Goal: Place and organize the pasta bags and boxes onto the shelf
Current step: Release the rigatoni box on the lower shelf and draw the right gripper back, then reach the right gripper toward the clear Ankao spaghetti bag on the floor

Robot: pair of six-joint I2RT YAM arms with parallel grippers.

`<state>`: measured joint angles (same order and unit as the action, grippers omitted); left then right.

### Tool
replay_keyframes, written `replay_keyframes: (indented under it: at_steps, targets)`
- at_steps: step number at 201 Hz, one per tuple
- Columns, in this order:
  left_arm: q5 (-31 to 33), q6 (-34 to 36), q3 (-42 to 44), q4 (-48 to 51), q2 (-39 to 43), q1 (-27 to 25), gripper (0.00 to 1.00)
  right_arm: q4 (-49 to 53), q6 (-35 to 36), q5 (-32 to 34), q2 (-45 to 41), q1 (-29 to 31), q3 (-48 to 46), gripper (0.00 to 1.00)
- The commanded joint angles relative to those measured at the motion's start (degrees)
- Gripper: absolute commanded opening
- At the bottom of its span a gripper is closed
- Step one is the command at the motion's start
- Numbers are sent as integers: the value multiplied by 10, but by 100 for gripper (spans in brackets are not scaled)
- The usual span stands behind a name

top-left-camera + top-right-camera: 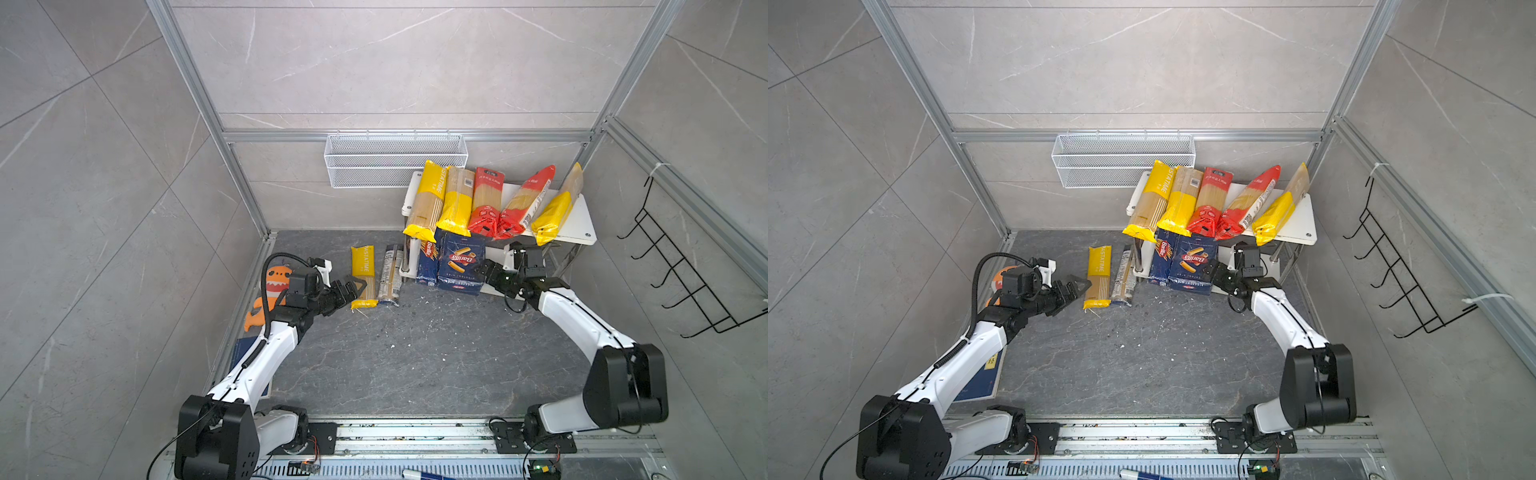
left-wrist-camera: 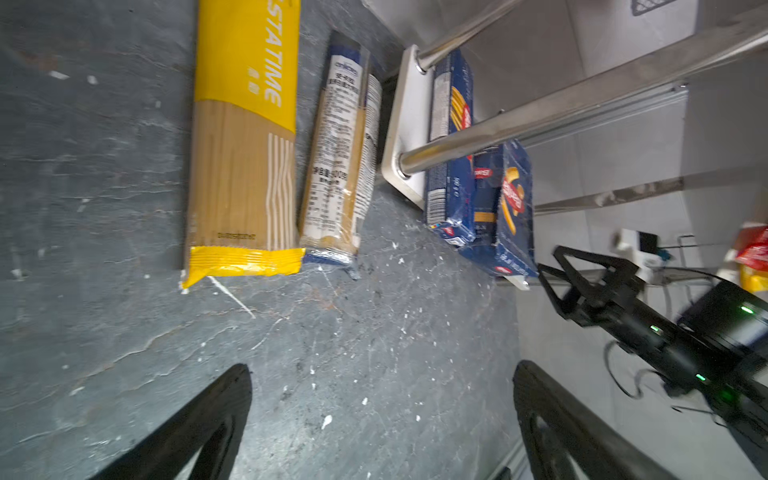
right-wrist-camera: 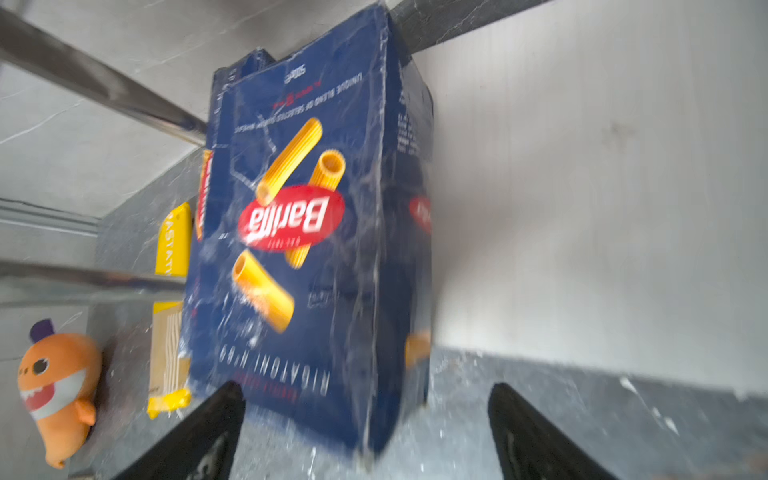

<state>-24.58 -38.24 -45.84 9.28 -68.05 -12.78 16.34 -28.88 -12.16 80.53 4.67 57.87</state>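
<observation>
The right tool (image 1: 482, 272) has its jaws spread apart and holds nothing. It sits at the front of the shelf (image 1: 582, 226), just beside the wide Barilla box (image 1: 461, 262), whose lower end shows ahead of the gap between the fingers in the right wrist view. That box stands on the shelf's lower board, with the narrow Barilla box (image 1: 428, 259) touching it on the side towards the shelf's left legs.

The left tool (image 1: 358, 291) is also spread wide and empty. It hovers over the desk (image 1: 415, 353) left of the shelf, at the near end of the yellow spaghetti bag (image 1: 363, 274). This bag lies flat on the desk, and the clear printed bag (image 1: 390, 274) lies alongside it, between it and the shelf's left legs.

Five spaghetti bags (image 1: 484, 199), yellow and red, lie side by side across the shelf's upper board, their near ends overhanging its front edge. An orange shark plush (image 1: 276, 286) lies well left of the shelf.
</observation>
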Motion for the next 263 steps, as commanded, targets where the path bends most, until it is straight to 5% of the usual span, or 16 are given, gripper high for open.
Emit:
replay_keyframes:
  at_steps: [1,32,80,150,202,231,263]
  targets:
    - [103,54,-9,55,12,-39,100,42,-2,4,-67,6,-38,93]
    - [222,76,-10,70,-17,-116,100,72,-28,9,-185,50,-105,93]
    - [260,67,8,25,-81,-167,100,135,-82,82,-348,198,-195,93]
    - [277,32,47,8,-42,-196,91,189,-106,126,-452,273,-257,93]
    - [315,19,83,75,54,-198,91,108,-129,217,-328,396,-251,93]
    - [340,14,86,143,125,-198,92,88,-135,332,-162,508,-161,94]
    - [357,15,69,210,181,-198,94,46,-129,352,14,528,-57,96]
